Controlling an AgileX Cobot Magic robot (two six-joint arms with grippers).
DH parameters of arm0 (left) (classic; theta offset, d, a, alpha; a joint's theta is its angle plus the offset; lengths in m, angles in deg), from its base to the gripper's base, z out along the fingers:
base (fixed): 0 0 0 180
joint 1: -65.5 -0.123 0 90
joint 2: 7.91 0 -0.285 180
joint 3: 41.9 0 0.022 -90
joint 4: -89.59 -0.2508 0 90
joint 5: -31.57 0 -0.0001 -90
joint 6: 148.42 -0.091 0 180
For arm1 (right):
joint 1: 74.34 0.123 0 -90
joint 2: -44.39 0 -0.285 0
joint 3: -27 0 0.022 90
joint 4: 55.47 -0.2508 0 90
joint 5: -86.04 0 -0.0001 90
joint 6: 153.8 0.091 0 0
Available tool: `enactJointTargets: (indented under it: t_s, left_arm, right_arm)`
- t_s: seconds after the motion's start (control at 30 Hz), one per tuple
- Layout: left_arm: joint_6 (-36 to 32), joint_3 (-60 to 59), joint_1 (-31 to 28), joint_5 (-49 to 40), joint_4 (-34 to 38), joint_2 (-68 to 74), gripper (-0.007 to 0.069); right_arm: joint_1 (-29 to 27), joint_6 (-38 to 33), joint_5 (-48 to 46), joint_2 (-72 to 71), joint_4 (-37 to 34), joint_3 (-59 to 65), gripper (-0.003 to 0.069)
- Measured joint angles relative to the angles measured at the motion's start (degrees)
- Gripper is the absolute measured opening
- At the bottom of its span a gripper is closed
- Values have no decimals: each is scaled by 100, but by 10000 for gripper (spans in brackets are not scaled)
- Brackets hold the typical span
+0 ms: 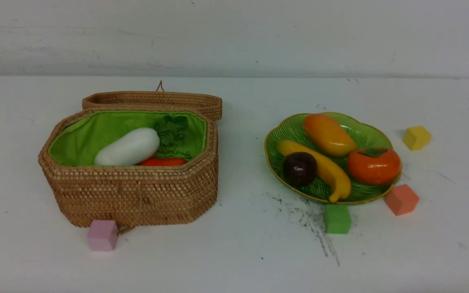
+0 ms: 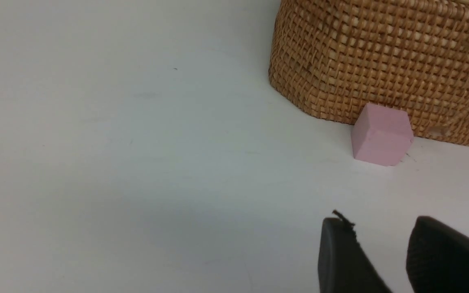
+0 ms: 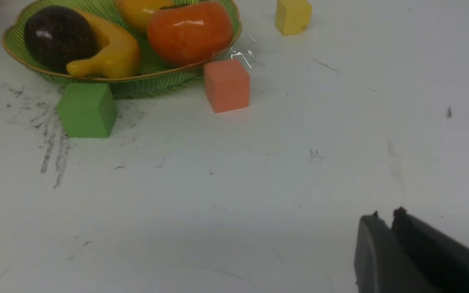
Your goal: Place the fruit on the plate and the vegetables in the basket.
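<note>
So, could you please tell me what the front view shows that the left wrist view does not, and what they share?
Only the front view shows the inside of the basket, holding the white vegetable and the red-orange one, and the plate with all four fruit. Only the left wrist view shows the left tool, its fingers apart over bare table and holding nothing. Both show the basket's woven wall and the pink cube by its base.

Surface finish as seen
Woven wicker basket (image 1: 136, 191), rough, green cloth lining; glossy ribbed plate (image 1: 289, 130); glossy fruit; matt pink cube (image 1: 102, 235).
</note>
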Motion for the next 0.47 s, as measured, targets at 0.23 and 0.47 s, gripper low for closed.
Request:
enactJointTargets:
  t_s: [0.23,0.47]
  left_arm:
    - [0,0,0,0,0,0,239]
    - [0,0,0,0,0,0,239]
  right_arm:
    - [0,0,0,0,13,0,88]
    - [0,0,0,0,13,0,95]
